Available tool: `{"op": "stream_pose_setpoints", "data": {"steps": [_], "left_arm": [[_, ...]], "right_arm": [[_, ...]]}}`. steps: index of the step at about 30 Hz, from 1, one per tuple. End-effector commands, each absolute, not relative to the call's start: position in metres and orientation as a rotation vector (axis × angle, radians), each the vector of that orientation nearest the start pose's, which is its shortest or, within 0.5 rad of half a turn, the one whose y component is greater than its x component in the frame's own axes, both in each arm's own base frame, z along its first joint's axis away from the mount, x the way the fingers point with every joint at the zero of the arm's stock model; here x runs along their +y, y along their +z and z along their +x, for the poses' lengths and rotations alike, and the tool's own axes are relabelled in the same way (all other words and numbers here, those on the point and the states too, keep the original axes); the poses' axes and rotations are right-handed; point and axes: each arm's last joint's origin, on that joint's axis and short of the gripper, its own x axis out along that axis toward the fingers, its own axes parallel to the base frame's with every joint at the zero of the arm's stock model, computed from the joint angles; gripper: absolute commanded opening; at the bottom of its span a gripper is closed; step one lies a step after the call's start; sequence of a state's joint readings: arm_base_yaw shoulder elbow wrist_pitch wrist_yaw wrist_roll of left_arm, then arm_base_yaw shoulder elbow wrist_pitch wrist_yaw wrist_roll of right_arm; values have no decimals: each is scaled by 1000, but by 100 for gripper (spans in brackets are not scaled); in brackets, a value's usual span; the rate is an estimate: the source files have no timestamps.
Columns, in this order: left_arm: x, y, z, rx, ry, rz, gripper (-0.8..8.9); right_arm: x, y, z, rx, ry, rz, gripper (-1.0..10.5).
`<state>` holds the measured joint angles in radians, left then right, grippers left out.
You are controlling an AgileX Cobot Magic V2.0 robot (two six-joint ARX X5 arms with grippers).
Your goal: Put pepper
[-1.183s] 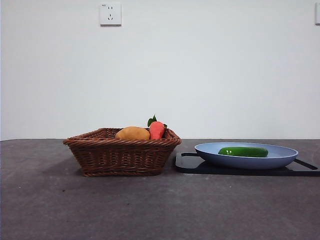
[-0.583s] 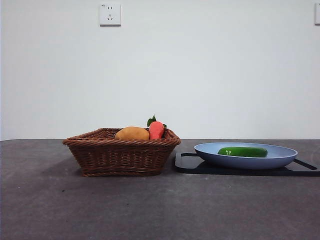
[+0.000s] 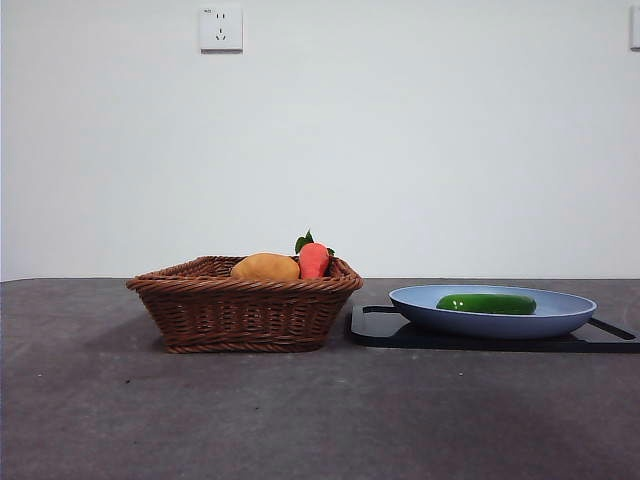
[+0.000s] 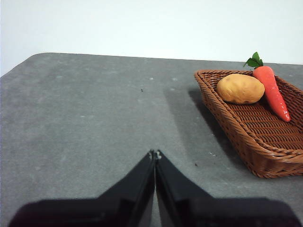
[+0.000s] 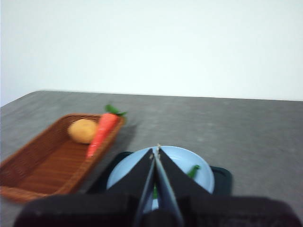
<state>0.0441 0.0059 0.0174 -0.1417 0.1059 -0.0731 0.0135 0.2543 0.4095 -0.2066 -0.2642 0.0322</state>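
Observation:
The dark green pepper (image 3: 486, 303) lies in a blue plate (image 3: 560, 318) on a black tray (image 3: 372, 326) at the right of the table. In the right wrist view only its end (image 5: 193, 170) shows past my right gripper (image 5: 155, 151), which is shut and empty, high above and short of the plate (image 5: 123, 175). My left gripper (image 4: 155, 154) is shut and empty over bare table, apart from the basket (image 4: 246, 142). Neither gripper shows in the front view.
A brown wicker basket (image 3: 245, 310) stands left of the tray and holds a tan-orange oval item (image 3: 265, 267) and a red-orange leafy-topped item (image 3: 313, 259). A wall socket (image 3: 220, 28) is on the white wall behind.

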Motion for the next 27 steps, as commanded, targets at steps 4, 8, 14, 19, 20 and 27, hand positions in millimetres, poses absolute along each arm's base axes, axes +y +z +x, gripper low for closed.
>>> {"op": "stream_pose_setpoints", "data": {"steps": [4,8,14,19,20,27], "left_arm": [[1,153,96,128,-56,-92,8],[1,153,96,128,-55,-92,8],[1,153,96,128,-55,-92,8],[1,153,96,128,-56,-92,8],[1,153,96,128,-56,-92,8],[1,153,96,128,-56,-92,8]], "right_arm": [[6,215,93,25,142,123,11],[8,189,94,30,133,126,11],[9,166,96,69,141,142,11],[9,158,96,85,140,142,11],[9,157,96,95,139,141,11],[9,150,95,176,133,151,11]]}}
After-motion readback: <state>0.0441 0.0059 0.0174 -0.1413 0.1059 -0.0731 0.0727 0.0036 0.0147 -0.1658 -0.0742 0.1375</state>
